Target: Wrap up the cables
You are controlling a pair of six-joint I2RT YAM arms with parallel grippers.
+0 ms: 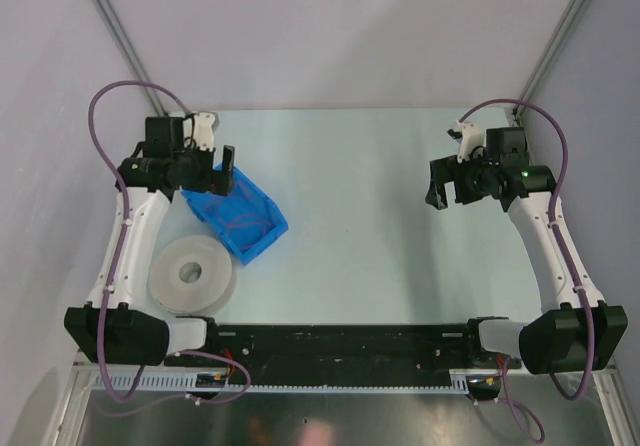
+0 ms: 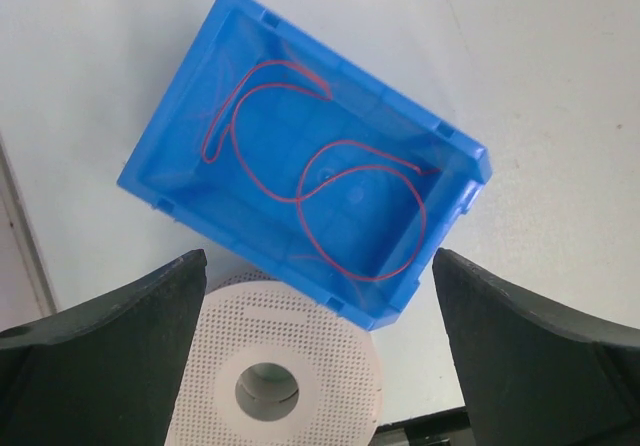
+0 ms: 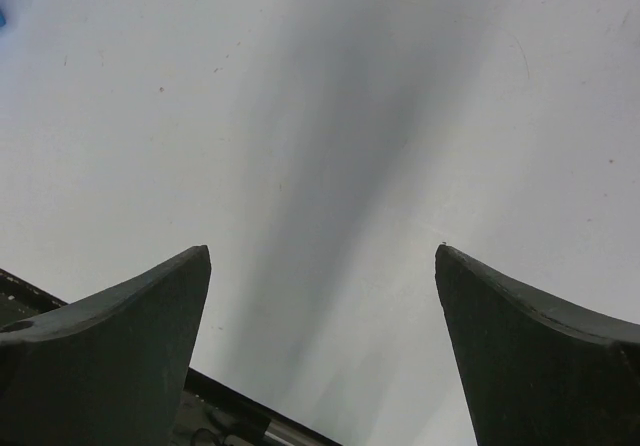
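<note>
Dark fingers (image 2: 130, 346) of the left gripper (image 2: 320, 258) stand wide apart and hold nothing. Below and between them lies the grey-white spool (image 2: 300, 336), flat on its side with its hole facing up. Just past it, touching or nearly touching its edge, sits the blue bin (image 2: 255, 251). The thin reddish cable (image 2: 297, 200) lies loose inside on the bin floor. It is curled in two open loops strung along the bin's long axis, running from upper left to lower right in the left wrist view. Well apart on the table (image 1: 370, 196), the right gripper (image 3: 322, 256) hangs with its fingers spread, gripping nothing.
</note>
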